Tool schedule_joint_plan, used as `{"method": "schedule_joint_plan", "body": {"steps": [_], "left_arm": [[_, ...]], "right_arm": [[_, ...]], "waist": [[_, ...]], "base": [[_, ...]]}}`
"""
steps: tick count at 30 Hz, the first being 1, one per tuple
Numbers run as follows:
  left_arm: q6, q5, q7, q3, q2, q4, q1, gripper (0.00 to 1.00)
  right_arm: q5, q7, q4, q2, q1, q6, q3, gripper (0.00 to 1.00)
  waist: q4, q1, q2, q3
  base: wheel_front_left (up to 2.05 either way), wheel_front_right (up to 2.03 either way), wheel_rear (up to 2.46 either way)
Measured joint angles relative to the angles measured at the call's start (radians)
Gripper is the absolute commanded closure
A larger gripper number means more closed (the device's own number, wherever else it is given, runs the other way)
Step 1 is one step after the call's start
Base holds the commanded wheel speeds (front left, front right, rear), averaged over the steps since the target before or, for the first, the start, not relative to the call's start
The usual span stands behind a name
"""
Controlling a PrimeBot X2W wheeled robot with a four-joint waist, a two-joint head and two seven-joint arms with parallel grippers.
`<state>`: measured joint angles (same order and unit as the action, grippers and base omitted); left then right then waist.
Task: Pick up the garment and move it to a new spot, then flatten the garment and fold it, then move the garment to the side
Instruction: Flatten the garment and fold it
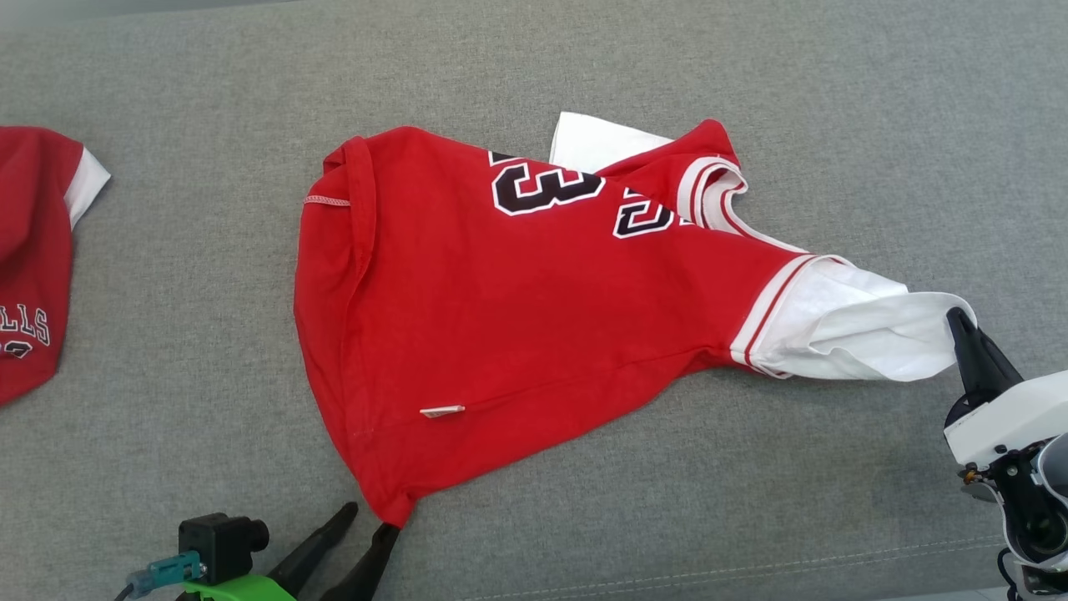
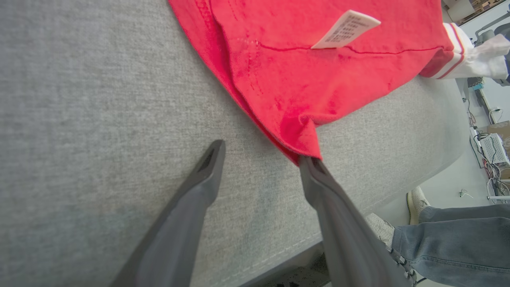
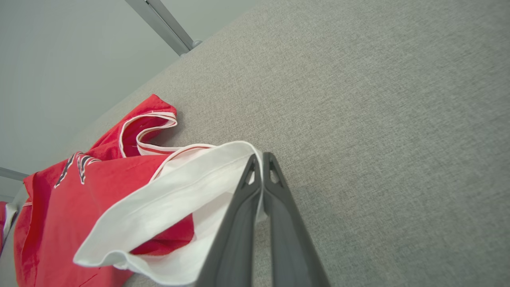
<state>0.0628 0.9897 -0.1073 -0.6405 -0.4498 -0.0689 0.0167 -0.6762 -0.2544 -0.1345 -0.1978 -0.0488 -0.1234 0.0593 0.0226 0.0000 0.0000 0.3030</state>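
Observation:
The garment (image 1: pixel 517 317), a red jersey with black numbers and white sleeves, lies spread on the grey cushion (image 1: pixel 751 75). My left gripper (image 1: pixel 369 519) stands open at its near bottom corner. In the left wrist view the left gripper (image 2: pixel 261 153) has the hem's point just touching its right fingertip (image 2: pixel 312 169), with nothing between the fingers. The red cloth (image 2: pixel 299 71) carries a white label (image 2: pixel 344 30). My right gripper (image 1: pixel 957 317) is shut on the cuff of the white sleeve (image 1: pixel 868 334), pulled out to the right. In the right wrist view the right gripper (image 3: pixel 261 159) pinches the sleeve's edge (image 3: pixel 179 191).
A second red garment (image 1: pixel 29 250) with white trim lies at the cushion's left edge. The cushion's front seam (image 1: pixel 751 576) runs close to my left gripper. A person's jeans-clad legs (image 2: pixel 458 235) and pale shoes (image 2: pixel 416 199) stand beside the cushion. A metal bar (image 3: pixel 167 28) rises behind it.

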Motion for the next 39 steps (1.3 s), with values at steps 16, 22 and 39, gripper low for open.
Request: {"method": "schedule_joint_plan", "body": {"steps": [16, 22, 39], "left_arm": [[-0.11, -0.008, 0.011, 0.085, -0.021, -0.098, -0.041, 0.0], [-0.117, 0.0, -0.008, 0.109, -0.002, -0.054, -0.071, 0.0], [-0.126, -0.017, 0.019, 0.045, 0.03, 0.002, -0.099, 0.0]], "right_arm": [[0.009, 0.009, 0.002, -0.001, 0.0, 0.012, -0.029, 1.0], [0.009, 0.016, 0.002, 0.001, 0.0, 0.011, -0.026, 1.0], [0.009, 0.016, 0.018, 0.007, 0.0, 0.018, -0.04, 1.0]], "waist": [[-0.013, 0.0, 0.0, -0.014], [-0.022, 0.0, 0.0, -0.021], [-0.051, 0.0, 0.0, -0.033]], "base": [[0.0, 0.0, 0.0], [0.0, 0.0, 0.0], [0.0, 0.0, 0.0]]}}
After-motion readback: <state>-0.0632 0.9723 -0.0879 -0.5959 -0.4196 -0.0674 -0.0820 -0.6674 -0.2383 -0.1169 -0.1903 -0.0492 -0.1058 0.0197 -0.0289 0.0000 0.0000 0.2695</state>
